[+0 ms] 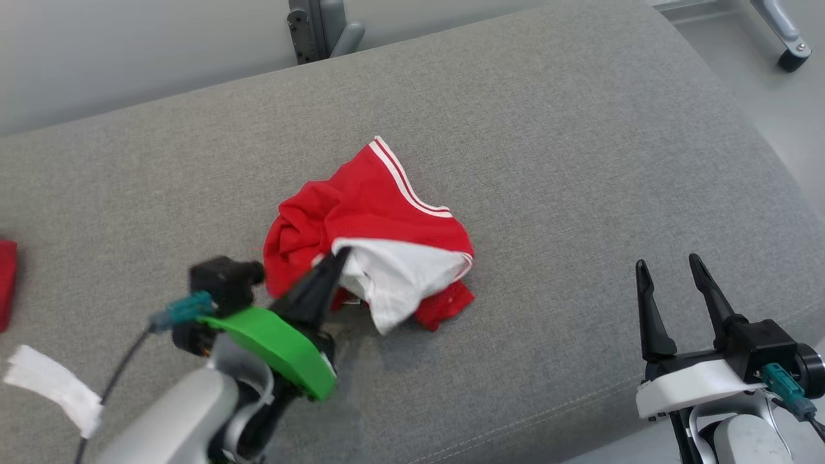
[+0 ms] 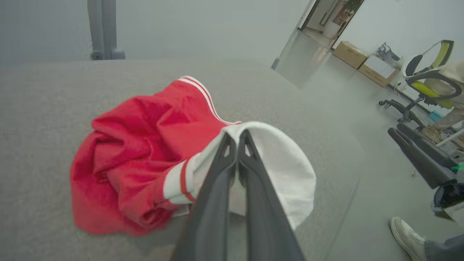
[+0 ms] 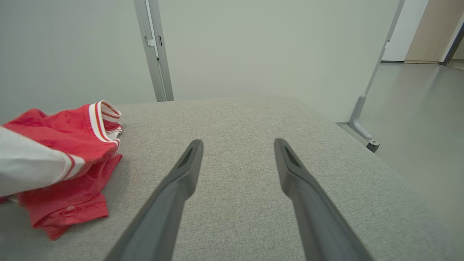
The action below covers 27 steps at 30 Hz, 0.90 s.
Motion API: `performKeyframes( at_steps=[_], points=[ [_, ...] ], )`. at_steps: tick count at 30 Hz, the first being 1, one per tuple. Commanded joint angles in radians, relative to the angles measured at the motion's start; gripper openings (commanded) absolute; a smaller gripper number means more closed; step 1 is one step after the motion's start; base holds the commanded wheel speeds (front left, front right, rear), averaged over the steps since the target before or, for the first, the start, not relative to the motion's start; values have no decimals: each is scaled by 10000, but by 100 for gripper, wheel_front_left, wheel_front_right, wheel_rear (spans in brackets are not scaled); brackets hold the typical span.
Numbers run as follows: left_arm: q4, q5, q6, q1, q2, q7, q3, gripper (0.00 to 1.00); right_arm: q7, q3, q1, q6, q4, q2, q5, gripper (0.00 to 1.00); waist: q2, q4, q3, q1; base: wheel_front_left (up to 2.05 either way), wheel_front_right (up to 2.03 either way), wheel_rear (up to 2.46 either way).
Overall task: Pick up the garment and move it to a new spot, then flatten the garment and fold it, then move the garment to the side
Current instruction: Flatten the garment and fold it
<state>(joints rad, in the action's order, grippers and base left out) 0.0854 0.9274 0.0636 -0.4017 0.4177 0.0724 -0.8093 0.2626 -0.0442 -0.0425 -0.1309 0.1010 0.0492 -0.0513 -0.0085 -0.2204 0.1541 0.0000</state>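
A crumpled red garment [image 1: 361, 219] with white stripes and a white panel lies in a heap in the middle of the grey cushion [image 1: 548, 161]. My left gripper [image 1: 336, 259] reaches in from the lower left and is shut on the garment's white part, its tips pinched together in the cloth. In the left wrist view the two fingers meet at the left gripper [image 2: 237, 135], with white fabric of the garment [image 2: 145, 152] draped over them. My right gripper [image 1: 670, 265] hovers open at the lower right, well clear of the cloth. The right wrist view has the right gripper [image 3: 238, 145] over bare cushion, the garment [image 3: 61, 163] at its left.
A red item [image 1: 6, 280] lies at the cushion's left edge, and a white strip [image 1: 55, 386] hangs off my left arm's cable. Grey frame posts [image 1: 322, 29] stand behind the cushion. A person's shoe [image 2: 407, 237] and an office chair [image 2: 427, 83] are on the floor to the right.
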Motion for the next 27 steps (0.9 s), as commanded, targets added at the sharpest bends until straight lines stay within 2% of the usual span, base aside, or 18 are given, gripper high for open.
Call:
performKeyframes(
  at_steps=[1,7,11,15,21,27],
  points=[
    [-365,146,115,-331,294,60,397,0,33,-22,97,3,6,22,25,100,85,52,-128,0,0,0,0],
    [-2019,1229,532,-1315,1584,-335,2478,0,35,33,152,3,57,22,47,100,85,76,-406,0,0,0,0],
    [-2241,1782,735,-2162,2328,-812,3501,0,35,87,140,3,77,24,6,100,85,20,-505,0,0,0,0],
    [-2035,2070,669,-3059,2796,-1324,4036,0,35,111,157,3,86,22,-36,100,85,-38,-535,0,0,0,0],
    [-1513,1998,375,-4564,2949,-2004,4029,0,35,180,115,3,119,24,-74,100,85,-140,-511,0,0,0,0],
    [-823,2291,68,-5869,2361,-2601,3799,0,35,369,-80,3,136,23,-123,100,85,-394,-385,0,0,0,0]
  ],
)
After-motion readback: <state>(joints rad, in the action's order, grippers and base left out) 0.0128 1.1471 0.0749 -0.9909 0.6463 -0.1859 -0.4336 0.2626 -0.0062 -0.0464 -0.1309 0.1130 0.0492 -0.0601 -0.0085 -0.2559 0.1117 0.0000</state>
